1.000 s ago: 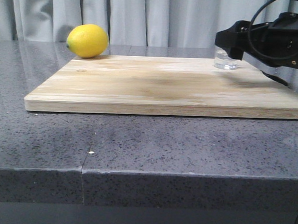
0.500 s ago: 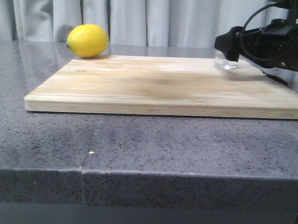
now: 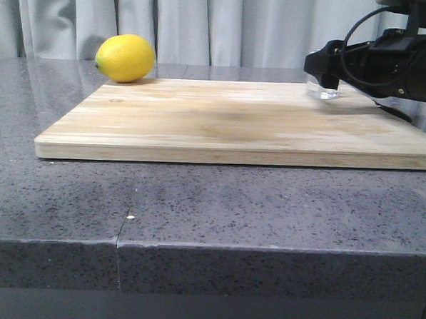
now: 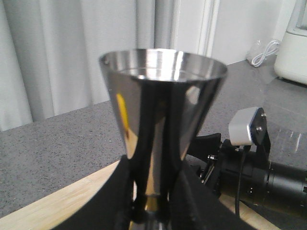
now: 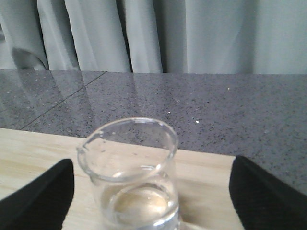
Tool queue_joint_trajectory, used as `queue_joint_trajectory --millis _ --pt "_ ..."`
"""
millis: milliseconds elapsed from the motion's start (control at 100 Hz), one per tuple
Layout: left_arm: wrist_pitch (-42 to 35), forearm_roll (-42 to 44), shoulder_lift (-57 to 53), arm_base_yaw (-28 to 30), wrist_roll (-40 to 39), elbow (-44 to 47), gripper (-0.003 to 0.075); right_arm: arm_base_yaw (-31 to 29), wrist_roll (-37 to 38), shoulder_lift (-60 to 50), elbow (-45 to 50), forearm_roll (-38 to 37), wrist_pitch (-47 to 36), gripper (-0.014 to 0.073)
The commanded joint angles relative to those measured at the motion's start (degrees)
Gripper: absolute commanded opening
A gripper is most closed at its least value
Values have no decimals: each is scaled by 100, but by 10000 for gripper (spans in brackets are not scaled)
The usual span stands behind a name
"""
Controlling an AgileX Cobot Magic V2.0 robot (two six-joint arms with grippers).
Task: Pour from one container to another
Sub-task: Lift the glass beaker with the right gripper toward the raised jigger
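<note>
The clear glass beaker (image 3: 322,89) stands upright on the back right corner of the wooden board (image 3: 236,125), with some clear liquid in its bottom. My right gripper (image 3: 324,65) is open around the beaker (image 5: 129,177). Its black fingers (image 5: 41,191) stand wide on either side and do not touch the glass. The steel jigger (image 4: 160,110) fills the left wrist view, upright, with my left gripper (image 4: 154,196) shut on its lower cone and waist. Neither the jigger nor the left gripper shows in the front view.
A yellow lemon (image 3: 125,58) rests at the board's back left corner. The board lies on a grey speckled counter (image 3: 196,201) with curtains behind. The right arm and its camera (image 4: 254,163) show beyond the jigger. A white appliance (image 4: 295,43) stands far off.
The right gripper has edged a little to the left along the beaker. The beaker, board and lemon have not moved.
</note>
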Motion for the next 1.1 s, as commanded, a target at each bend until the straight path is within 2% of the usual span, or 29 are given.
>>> queue_joint_trajectory --millis 0,720,840,980,1090 --pt "-487 5 -294 -54 -44 -168 -13 -45 -73 -164 -285 -44 -358 592" --pt "-487 5 -294 -54 -44 -168 -13 -45 -62 80 -447 -102 -333 587" --pt "-487 5 -294 -54 -44 -168 -13 -35 -62 80 -447 -154 -333 511" --pt "-487 5 -294 -54 -44 -168 -13 -35 -62 80 -447 -417 -333 366" --pt "-487 5 -294 -54 -44 -168 -13 -35 -62 80 -447 -551 -333 288"
